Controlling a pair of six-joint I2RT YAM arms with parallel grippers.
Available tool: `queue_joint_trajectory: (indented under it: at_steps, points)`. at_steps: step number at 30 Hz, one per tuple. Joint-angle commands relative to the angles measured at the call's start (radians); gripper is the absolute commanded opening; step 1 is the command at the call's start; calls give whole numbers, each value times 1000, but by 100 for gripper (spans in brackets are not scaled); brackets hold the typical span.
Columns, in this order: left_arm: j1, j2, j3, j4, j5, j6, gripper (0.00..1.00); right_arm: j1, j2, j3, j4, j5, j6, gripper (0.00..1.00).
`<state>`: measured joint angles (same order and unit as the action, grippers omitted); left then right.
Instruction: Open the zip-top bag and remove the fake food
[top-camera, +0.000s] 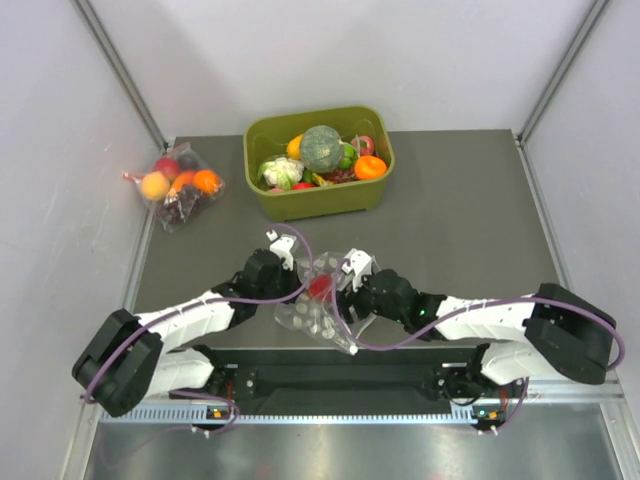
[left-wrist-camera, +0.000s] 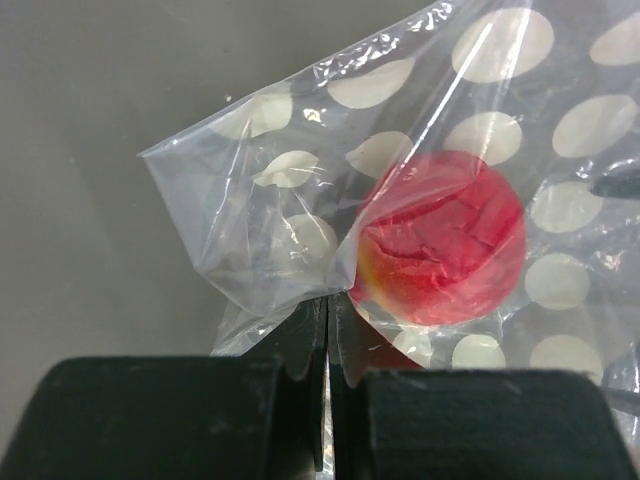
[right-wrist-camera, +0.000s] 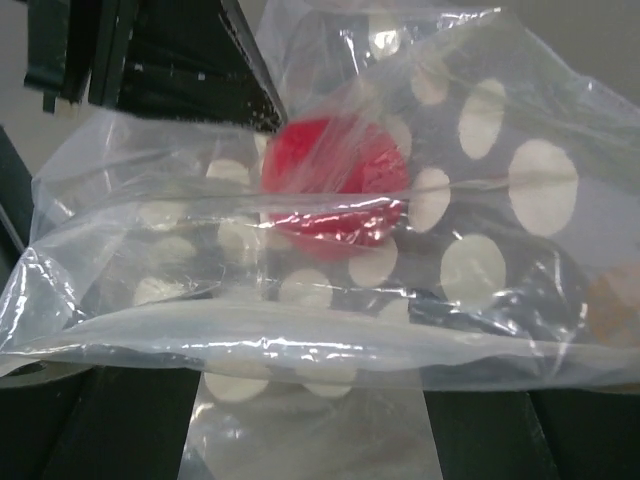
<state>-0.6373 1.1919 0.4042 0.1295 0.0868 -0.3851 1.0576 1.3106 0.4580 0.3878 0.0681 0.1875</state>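
Note:
The dotted clear zip-top bag (top-camera: 315, 310) lies between my two grippers near the table's front. A red round fruit (top-camera: 320, 287) sits inside it, also seen through the plastic in the left wrist view (left-wrist-camera: 440, 240) and the right wrist view (right-wrist-camera: 335, 180). My left gripper (left-wrist-camera: 328, 300) is shut on a fold of the bag (left-wrist-camera: 290, 200) beside the fruit. My right gripper (right-wrist-camera: 310, 410) stands open, its fingers wide apart with the bag's edge (right-wrist-camera: 300, 340) lying loose between them. A dark green pumpkin (top-camera: 321, 147) and an orange fruit (top-camera: 370, 167) rest in the green tub (top-camera: 320, 205).
The green tub at the back centre also holds a white cauliflower (top-camera: 281, 172) and other toy produce. A smaller dotless bag of fruit (top-camera: 180, 185) lies at the back left. White walls close in both sides.

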Motion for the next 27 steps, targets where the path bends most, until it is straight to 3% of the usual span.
queue_joint_trajectory:
  at_steps: [1,15,27]
  points:
    - [2,12,33,87,63,23,0,16,45,24,160,21,7,79]
    - [1,48,68,58,152,64,0,-4,233,91,336,12,-25,80]
    - [1,69,87,42,183,100,0,-33,365,126,364,-48,-43,80]
